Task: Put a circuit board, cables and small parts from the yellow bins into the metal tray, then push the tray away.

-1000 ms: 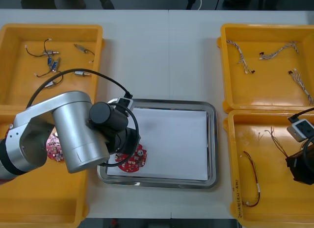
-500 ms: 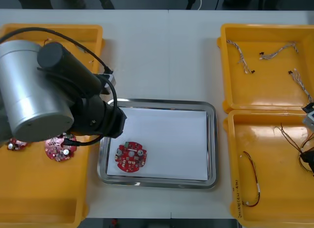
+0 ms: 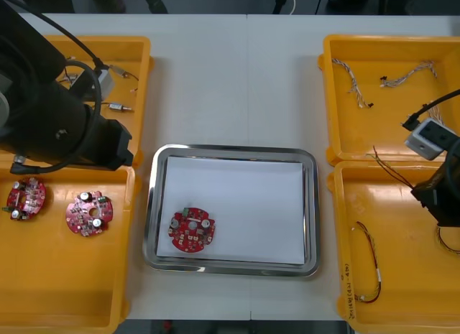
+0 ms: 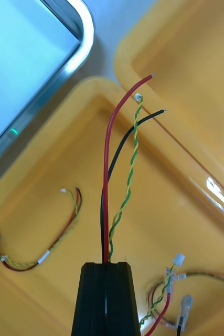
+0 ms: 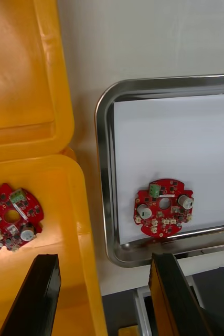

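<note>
Light table (image 3: pixel 215 75), metal tray (image 3: pixel 310 205) centre: R arm has cables, L arm free.
Your R gripper (image 4: pixel 105 265) hangs over the near-right yellow bin (image 3: pixel 402 276), pinched tight on a red, black & green-yellow cable bundle (image 4: pixel 107 173). Its long axis runs straight out of the fingertips, loose ends far-left. L gripper (image 5: pixel 105 258), over the left yellow bins (image 3: pixel 65 276), is spread wide w/ nothing held. Circuit board (image 3: pixel 192 230) lies flat in the tray's near-left corner.

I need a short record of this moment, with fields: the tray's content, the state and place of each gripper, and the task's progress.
Tray: metal tray, white inside, holds one circuit board at its near left corner.
Left gripper: left gripper open, empty, above the tray-side edge of the near left bin.
Right gripper: right gripper shut on a cable bundle, above the near right bin.
Progress: board placed; cables not yet in tray.
</note>
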